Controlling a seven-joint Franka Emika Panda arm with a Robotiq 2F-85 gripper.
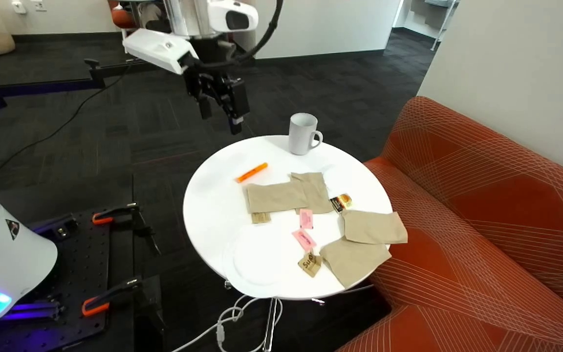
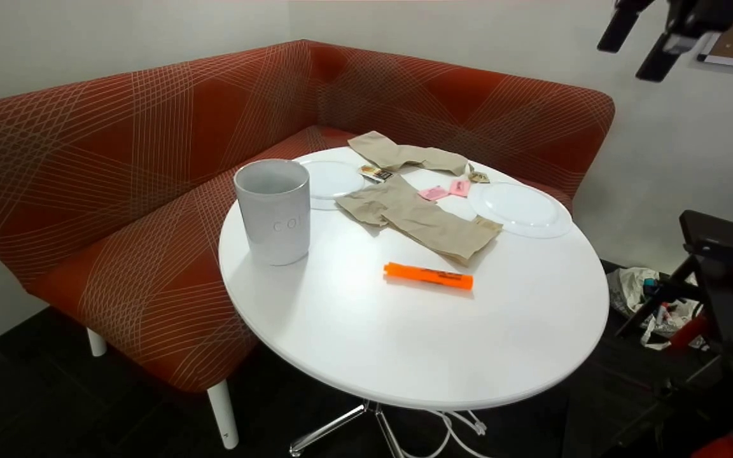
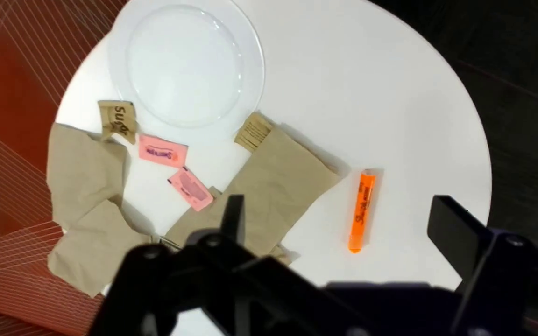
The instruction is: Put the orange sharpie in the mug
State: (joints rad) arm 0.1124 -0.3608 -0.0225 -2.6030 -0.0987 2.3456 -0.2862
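The orange sharpie [image 1: 251,172] lies flat on the white round table [image 1: 208,205]. It also shows lying there in an exterior view [image 2: 428,276] and in the wrist view [image 3: 361,211]. The mug [image 1: 302,134] is white-grey and stands upright near the table's edge, its handle out to one side. It shows in an exterior view [image 2: 274,213] with its mouth open upward, and it is out of the wrist view. My gripper [image 1: 220,118] is open and empty, well above the table. In the wrist view the sharpie appears between the spread fingers of the gripper [image 3: 336,214], below them and untouched.
Tan napkins [image 1: 276,197] lie close to the sharpie, with more napkins [image 1: 374,227] farther off. Pink packets [image 1: 305,240] and a sugar packet [image 1: 310,264] lie among them. Clear plates [image 2: 520,210] rest on the table. A red bench [image 1: 438,234] borders the table.
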